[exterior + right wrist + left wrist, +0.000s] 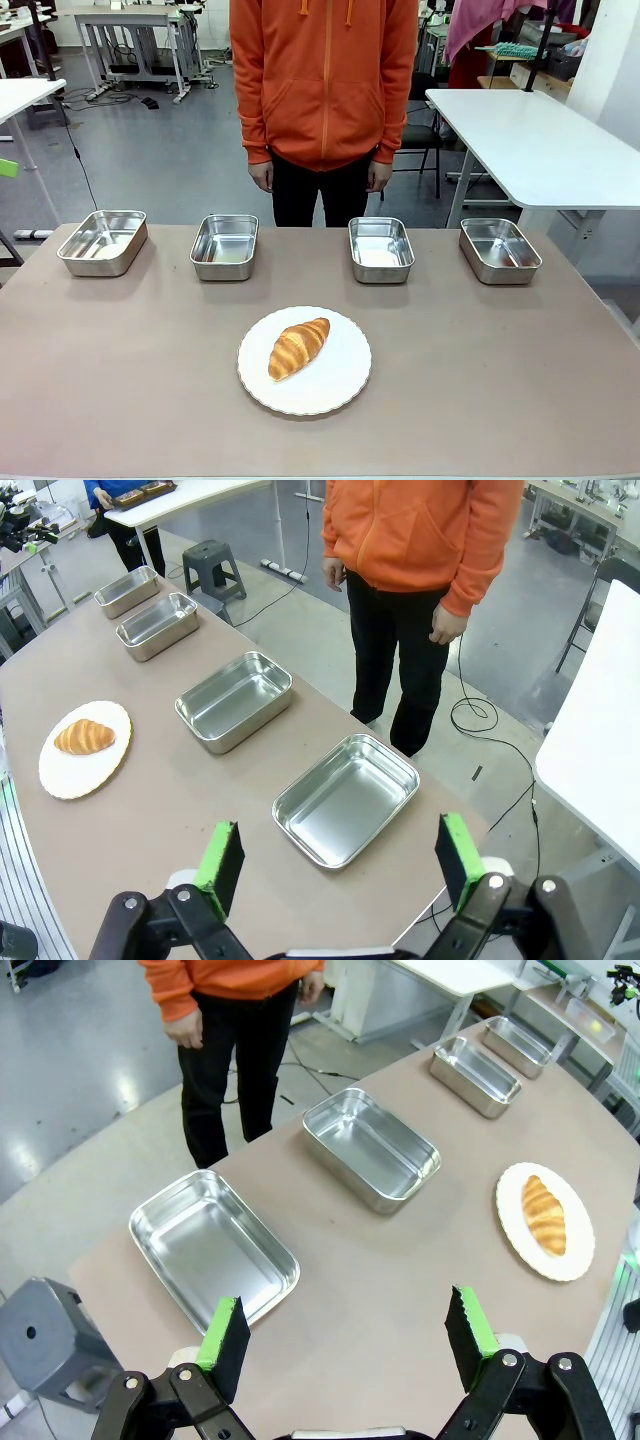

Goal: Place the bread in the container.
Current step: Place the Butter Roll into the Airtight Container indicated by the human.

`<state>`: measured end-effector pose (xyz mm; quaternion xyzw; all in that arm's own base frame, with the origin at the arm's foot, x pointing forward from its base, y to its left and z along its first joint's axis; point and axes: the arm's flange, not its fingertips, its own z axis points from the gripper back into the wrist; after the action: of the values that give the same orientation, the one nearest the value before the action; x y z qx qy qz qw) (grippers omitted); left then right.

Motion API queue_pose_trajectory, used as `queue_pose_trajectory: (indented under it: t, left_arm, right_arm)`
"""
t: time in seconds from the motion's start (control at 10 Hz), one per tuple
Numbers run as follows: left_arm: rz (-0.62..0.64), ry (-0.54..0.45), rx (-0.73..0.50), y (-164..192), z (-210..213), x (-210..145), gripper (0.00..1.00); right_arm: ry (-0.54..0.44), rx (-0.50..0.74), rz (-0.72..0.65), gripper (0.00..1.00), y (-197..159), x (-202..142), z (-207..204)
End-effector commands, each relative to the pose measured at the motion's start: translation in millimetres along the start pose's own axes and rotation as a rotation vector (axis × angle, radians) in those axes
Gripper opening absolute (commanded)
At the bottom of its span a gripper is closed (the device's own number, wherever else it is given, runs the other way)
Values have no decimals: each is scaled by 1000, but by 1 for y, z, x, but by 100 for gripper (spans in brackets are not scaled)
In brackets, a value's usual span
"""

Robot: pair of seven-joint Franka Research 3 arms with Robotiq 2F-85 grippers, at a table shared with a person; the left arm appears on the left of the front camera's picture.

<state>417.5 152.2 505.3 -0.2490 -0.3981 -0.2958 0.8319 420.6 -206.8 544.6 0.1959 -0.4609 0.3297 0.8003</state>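
Observation:
The bread (298,347), a golden-brown croissant, lies on a round white plate (340,390) at the table's near middle. Behind it runs a row of several alike shiny steel containers, all holding nothing; which one the task means I cannot tell. In the left wrist view my left gripper (347,1325) hangs open above the table beside the end container (213,1245), with the bread (545,1215) far off to the right. My right gripper (338,850) is open high up, short of the opposite end container (346,798); the bread (85,737) lies far left. Neither gripper holds anything.
A person in an orange hoodie (323,80) stands at the far side of the table, hands down at the sides. A white table (540,140) stands behind on the right. A grey stool (45,1335) sits on the floor off the left end.

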Motion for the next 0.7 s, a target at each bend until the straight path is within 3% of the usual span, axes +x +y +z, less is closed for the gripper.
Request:
queue_pose_trajectory:
  t: [0.0, 0.6]
  left_arm:
    - [2, -15, -2, 1, 2, 0, 100]
    - [2, -15, -2, 1, 2, 0, 100]
  right_arm:
    - [-4, 3, 2, 100, 0, 0, -1]
    - [-4, 3, 2, 100, 0, 0, -1]
